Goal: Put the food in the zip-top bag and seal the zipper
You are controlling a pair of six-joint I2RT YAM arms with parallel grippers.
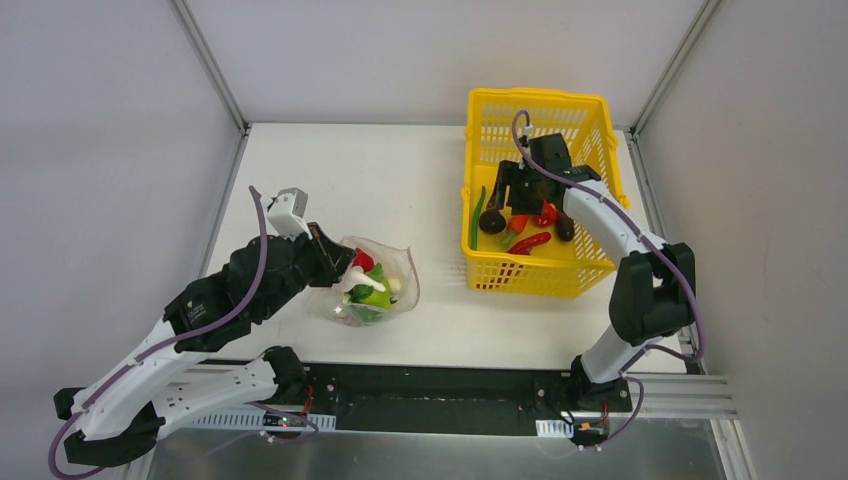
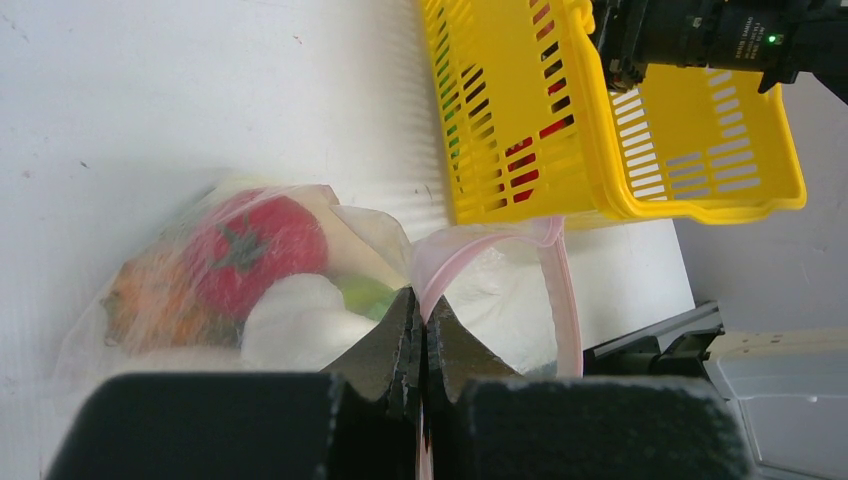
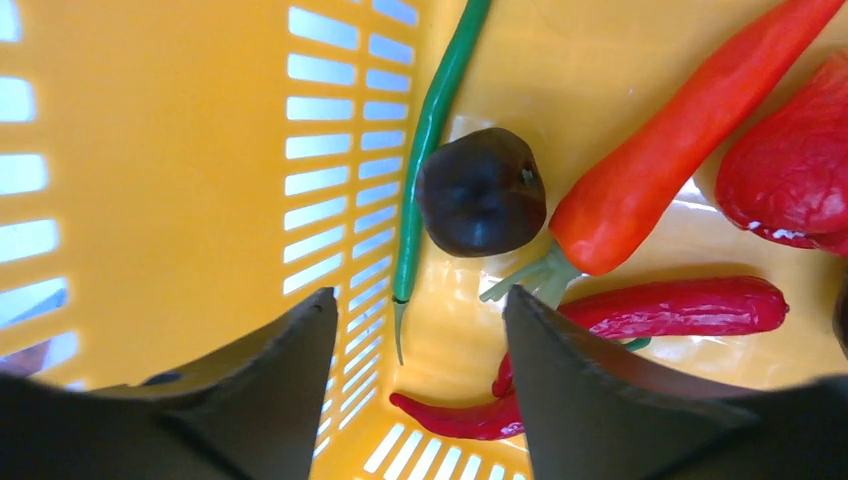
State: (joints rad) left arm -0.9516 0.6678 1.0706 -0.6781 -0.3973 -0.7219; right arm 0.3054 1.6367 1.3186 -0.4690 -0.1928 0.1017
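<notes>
- The zip-top bag lies on the left of the white surface, partly filled. A red tomato-like piece, a white radish and green and orange bits are seen through the film.
- The left gripper is fully closed, and the pink zipper at the bag's mouth is pinched between its fingers, so the mouth is held up and open.
- The right gripper is held inside the yellow slotted basket on the right. Its jaws are parted and nothing is held between them.
- Below it lie a dark round piece, a long green pod, an orange-red pepper and a red chilli.
- The dark piece sits nearest the jaws and is judged the likely next pick.
- The toys are judged light, hard and smooth. The round piece may roll or slip, so it is best taken across its widest part.
- The long pieces are best gripped at mid-length, across the narrow side.
- The bag film is thin, crinkly and limp. Only the stiffer zipper strip gives a firm hold, and it can slip out if pulled hard.
</notes>
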